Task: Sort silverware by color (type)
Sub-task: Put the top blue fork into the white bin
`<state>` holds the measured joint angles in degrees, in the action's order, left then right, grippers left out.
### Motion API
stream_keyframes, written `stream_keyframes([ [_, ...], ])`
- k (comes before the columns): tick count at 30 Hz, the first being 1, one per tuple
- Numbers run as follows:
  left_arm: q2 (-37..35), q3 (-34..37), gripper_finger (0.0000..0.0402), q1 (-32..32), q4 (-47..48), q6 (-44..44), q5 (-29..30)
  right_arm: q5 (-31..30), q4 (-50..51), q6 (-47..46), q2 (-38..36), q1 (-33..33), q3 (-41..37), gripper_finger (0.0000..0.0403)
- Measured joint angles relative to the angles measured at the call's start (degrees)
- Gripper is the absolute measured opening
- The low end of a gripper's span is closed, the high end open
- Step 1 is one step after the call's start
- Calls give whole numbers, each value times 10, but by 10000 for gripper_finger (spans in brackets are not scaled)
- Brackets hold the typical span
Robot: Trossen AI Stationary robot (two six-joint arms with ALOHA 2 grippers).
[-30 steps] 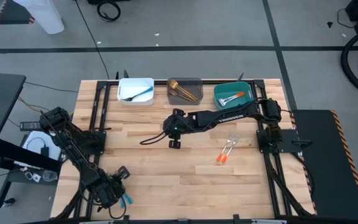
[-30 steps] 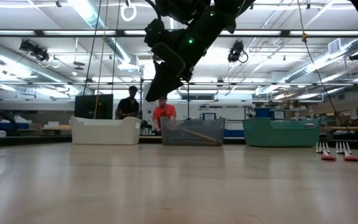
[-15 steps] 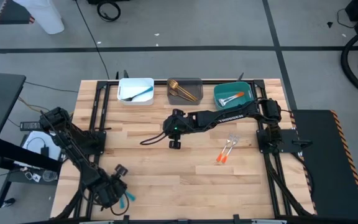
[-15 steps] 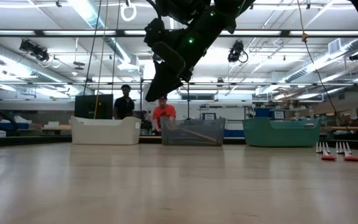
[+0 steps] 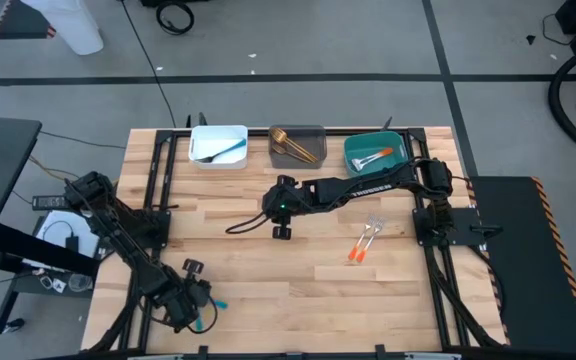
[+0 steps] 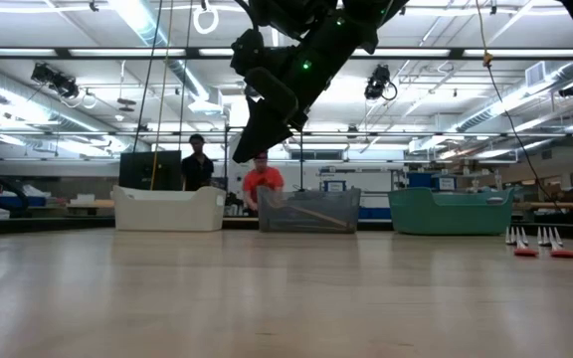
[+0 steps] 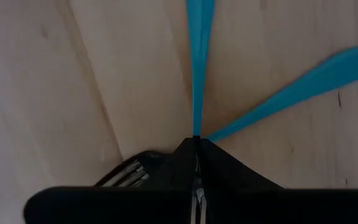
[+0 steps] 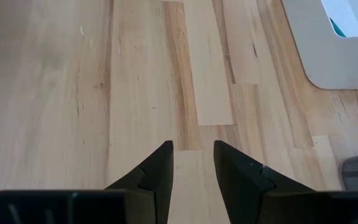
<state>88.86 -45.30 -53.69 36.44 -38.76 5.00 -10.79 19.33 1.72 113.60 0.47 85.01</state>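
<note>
left gripper pinches one of two blue handles while right gripper hangs parted mid-table

only the left wrist view shows the grip up close: the left gripper (image 7: 196,152) has its jaws pressed together on one of two blue-handled utensils (image 7: 199,68), whose handles fan out ahead of the fingertips, one straight on and one slanting away, with fork tines showing just beside the fingers. the high view gives only a trace of blue at the left gripper (image 5: 196,300). the low view shows neither that gripper nor its load.

the right gripper (image 8: 193,163) hangs with its jaws partly apart and nothing between them, bare wood ahead; a corner of the white bin (image 8: 347,37) lies off to one side. in the low view it hangs well above the table.

counts from the high view: three bins, the white bin (image 5: 218,146) with one blue-handled piece, the grey bin (image 5: 298,144) with gold pieces, the teal bin (image 5: 374,153) with orange-handled ones, number unclear in both. two orange-handled forks (image 5: 365,239) lie side by side on the table, well apart from both grippers.
</note>
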Motion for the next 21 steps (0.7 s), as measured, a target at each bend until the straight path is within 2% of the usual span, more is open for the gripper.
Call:
stream_keyframes([
  [9,0,0,34,23,0,-59,-2,0,0,0,0,0,0,126],
  [17,0,0,86,46,-2,-69,-4,0,0,2,0,0,0,126],
  [21,0,-7,94,51,-2,-53,-7,0,0,4,0,0,0,126],
])
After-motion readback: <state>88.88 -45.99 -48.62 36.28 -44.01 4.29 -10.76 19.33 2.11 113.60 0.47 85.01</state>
